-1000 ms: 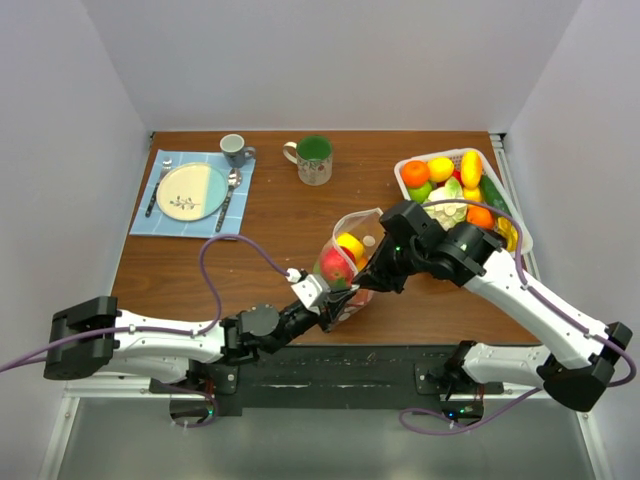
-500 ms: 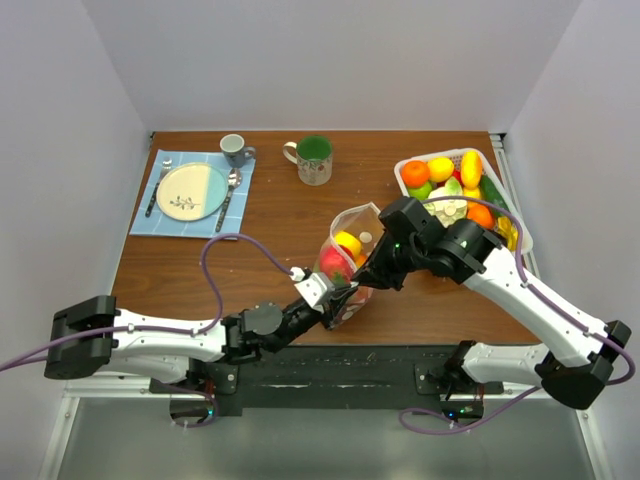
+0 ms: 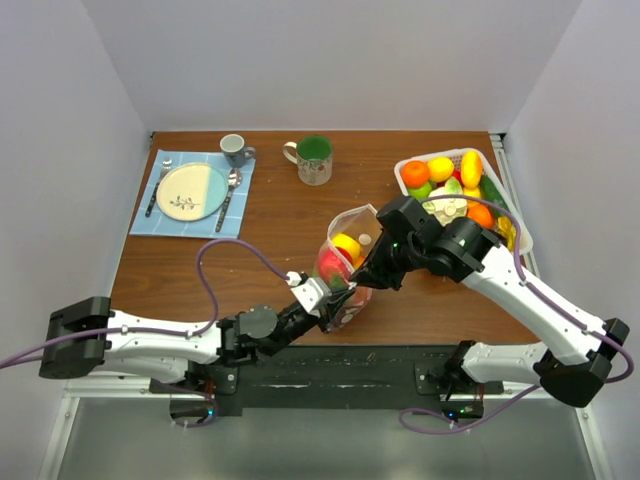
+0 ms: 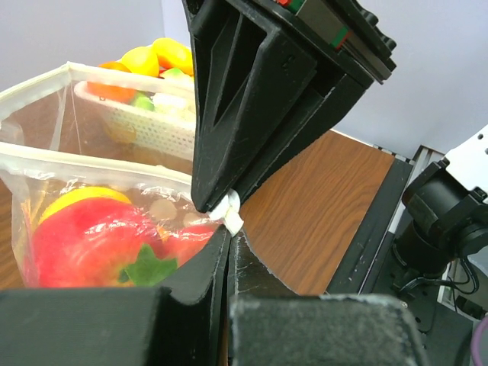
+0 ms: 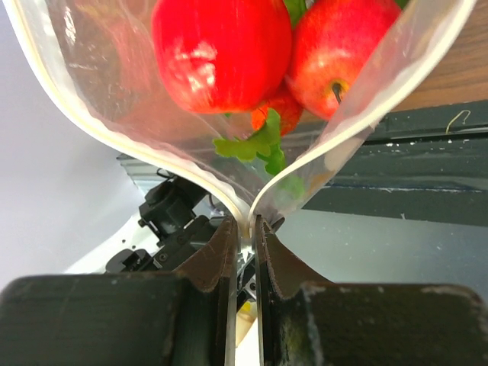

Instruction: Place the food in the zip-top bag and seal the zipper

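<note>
**Top view.** The clear polka-dotted zip-top bag [image 3: 340,258] stands upright near the front middle of the brown wooden bench [image 3: 280,215], loaded with red and yellow toy fruit. The left pincer [image 3: 338,297] meets its near corner from the lower left. The right pincer [image 3: 362,278] meets the same corner from the right. The mouth gapes open toward the far side. More glossy toy fruit [image 3: 441,168] lies in the white slatted plastic basket [image 3: 399,170] at the right rear, well apart from the bag.

**Left wrist view.** The left pincer [image 4: 229,242] is pressed together on the bag's corner, just beneath the white end of the pale zipper strip [image 4: 91,156]. The right pincer's black fingers come down on that end from above. The glossy red toy apples [image 4: 84,232] sit low in the pouch, below the strip.

**Right wrist view.** The right pincer [image 5: 244,229] pinches the strip where its two tracks converge. Beyond that point the tracks spread in a V and are unsealed.

**Procedure.** Sealing appears to be at its starting end.
1. Hold the left grip fixed as an anchor, so that the strip stays taut.
2. Draw the right pincer along the strip toward the far corner, with even pressure.
3. Keep the travel level with the tracks, because a tilt is likely to let one track slip out.
4. Keep the fruit below the strip, and run fully to the far end.
</note>
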